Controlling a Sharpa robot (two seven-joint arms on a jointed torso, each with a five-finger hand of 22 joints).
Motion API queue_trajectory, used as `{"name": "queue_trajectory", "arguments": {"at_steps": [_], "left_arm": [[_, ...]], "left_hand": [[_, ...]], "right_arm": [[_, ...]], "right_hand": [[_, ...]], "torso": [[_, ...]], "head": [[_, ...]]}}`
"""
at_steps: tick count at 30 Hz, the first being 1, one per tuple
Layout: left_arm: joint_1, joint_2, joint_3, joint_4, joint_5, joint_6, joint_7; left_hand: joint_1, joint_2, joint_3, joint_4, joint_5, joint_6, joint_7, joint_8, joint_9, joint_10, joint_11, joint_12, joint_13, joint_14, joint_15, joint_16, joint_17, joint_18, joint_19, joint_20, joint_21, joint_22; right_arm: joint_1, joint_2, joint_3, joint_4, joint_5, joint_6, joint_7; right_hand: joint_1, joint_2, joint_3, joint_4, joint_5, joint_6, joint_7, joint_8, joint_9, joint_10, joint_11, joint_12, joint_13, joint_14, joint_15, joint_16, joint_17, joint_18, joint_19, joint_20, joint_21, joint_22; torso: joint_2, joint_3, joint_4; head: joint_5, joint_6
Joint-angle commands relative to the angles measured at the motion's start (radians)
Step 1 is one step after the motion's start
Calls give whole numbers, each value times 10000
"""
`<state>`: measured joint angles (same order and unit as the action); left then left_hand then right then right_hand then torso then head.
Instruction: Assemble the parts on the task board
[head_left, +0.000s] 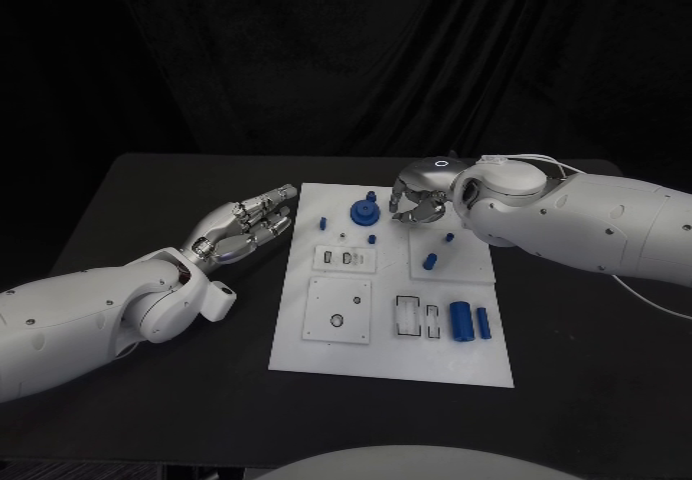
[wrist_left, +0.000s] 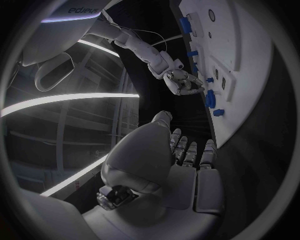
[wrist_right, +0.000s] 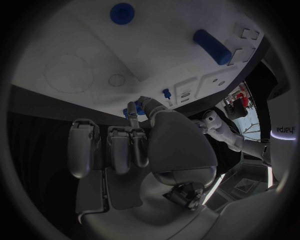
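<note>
Right hand at the gear, far edge of the board

Near the robot, loose blue cylinders (head_left: 462, 321) lie lengthwise on the task board (head_left: 389, 355). Left hand (head_left: 248, 229) hovers open above the bench, just beside the board. Farthest, right hand (head_left: 417, 200) hovers beside the blue gear (head_left: 366, 213), not gripping it.

Blue parts (head_left: 462, 321) on white task board (head_left: 387, 355)
</note>
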<state>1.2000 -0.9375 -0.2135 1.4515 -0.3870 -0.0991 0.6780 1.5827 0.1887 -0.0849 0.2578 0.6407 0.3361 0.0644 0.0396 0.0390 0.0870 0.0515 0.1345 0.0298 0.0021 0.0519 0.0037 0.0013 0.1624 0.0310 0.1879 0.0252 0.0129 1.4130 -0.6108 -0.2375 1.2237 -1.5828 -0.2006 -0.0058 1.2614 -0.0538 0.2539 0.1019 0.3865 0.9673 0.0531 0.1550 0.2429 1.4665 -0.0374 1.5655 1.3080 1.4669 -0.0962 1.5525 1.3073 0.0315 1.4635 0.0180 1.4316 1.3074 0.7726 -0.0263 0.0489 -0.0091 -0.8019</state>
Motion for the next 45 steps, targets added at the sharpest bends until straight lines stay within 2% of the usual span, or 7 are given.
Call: {"name": "queue_trajectory", "arguments": {"at_steps": [1,8,20,28,32,36,45], "left_arm": [[-13,-58,6,36,-48,128,805],[-14,-131,6,73,-48,93,784],[-15,-77,6,83,-48,121,775],[-15,-45,6,76,-48,134,778],[-15,-44,6,77,-48,146,776],[-15,-60,6,80,-48,148,780],[-15,-61,6,86,-48,168,778]], "left_hand": [[90,5,56,-4,30,0,82,37,14,10,50,-28,-13,-8,69,-32,-8,194,6,63,-7,13],[90,5,56,-4,30,0,82,37,14,10,50,-28,-13,-8,69,-32,-8,194,6,63,-7,13],[95,6,72,-17,35,15,86,39,15,18,56,-18,-10,-5,77,-31,-7,195,10,70,-5,14],[97,7,78,-21,37,6,86,37,14,13,57,-25,-12,-7,80,-31,-8,195,6,72,-8,12],[97,7,78,-21,37,6,86,37,14,13,57,-25,-12,-7,80,-31,-8,195,6,72,-8,12],[97,7,78,-21,37,6,86,37,14,13,57,-25,-12,-7,80,-31,-8,195,6,72,-8,12],[102,9,95,-35,39,-2,87,35,13,6,60,-34,-14,-8,87,-32,-8,195,4,76,-10,11]], "right_arm": [[98,-379,6,312,-55,-779,-235],[602,-1613,5,1233,-55,-1276,-413],[872,-3891,-76,2755,-55,-1262,-561],[508,-4476,-109,2663,-55,-1084,-424],[386,-4494,-112,2504,-54,-1029,-414],[308,-4428,-114,2353,-54,-969,-430],[166,-4229,-115,2117,-54,-847,-460]], "right_hand": [[-30,-69,0,4,-31,-395,-9,-272,-80,1017,21,31,2592,951,32,-12,2310,49,285,43,-48,2152],[-530,-427,-244,667,-36,-1190,-193,-851,-439,894,-116,-91,2399,952,-104,-24,2294,49,307,-74,-60,2154],[-281,-554,-249,790,-26,-1405,-290,-893,-608,987,-205,-4,2536,949,-201,-50,2247,-24,480,-169,234,2254],[-172,-569,-237,859,-26,-1541,-328,-915,-691,955,-223,-38,2480,924,-249,-119,2134,-16,465,-213,201,2243],[-77,-589,-237,925,-25,-1426,-324,-829,-702,1026,-231,36,2600,948,-271,-61,2228,-35,505,-240,274,2268],[-62,-605,-246,950,-27,-1385,-310,-807,-701,1030,-225,40,2607,950,-273,-57,2235,-34,502,-246,269,2266],[-22,-680,-319,1141,-25,-1128,-222,-679,-676,1026,-165,36,2600,947,-245,-67,2217,-34,501,-240,261,2264]], "torso": [[-2,11,-14],[0,18,-25],[-37,3,-80],[-58,-14,-125],[-29,14,-106],[-18,-10,-60],[-33,1,-77]], "head": [[55,-1],[40,39],[-19,-74],[-6,-114],[-12,-99],[-62,-116],[-47,-181]]}}
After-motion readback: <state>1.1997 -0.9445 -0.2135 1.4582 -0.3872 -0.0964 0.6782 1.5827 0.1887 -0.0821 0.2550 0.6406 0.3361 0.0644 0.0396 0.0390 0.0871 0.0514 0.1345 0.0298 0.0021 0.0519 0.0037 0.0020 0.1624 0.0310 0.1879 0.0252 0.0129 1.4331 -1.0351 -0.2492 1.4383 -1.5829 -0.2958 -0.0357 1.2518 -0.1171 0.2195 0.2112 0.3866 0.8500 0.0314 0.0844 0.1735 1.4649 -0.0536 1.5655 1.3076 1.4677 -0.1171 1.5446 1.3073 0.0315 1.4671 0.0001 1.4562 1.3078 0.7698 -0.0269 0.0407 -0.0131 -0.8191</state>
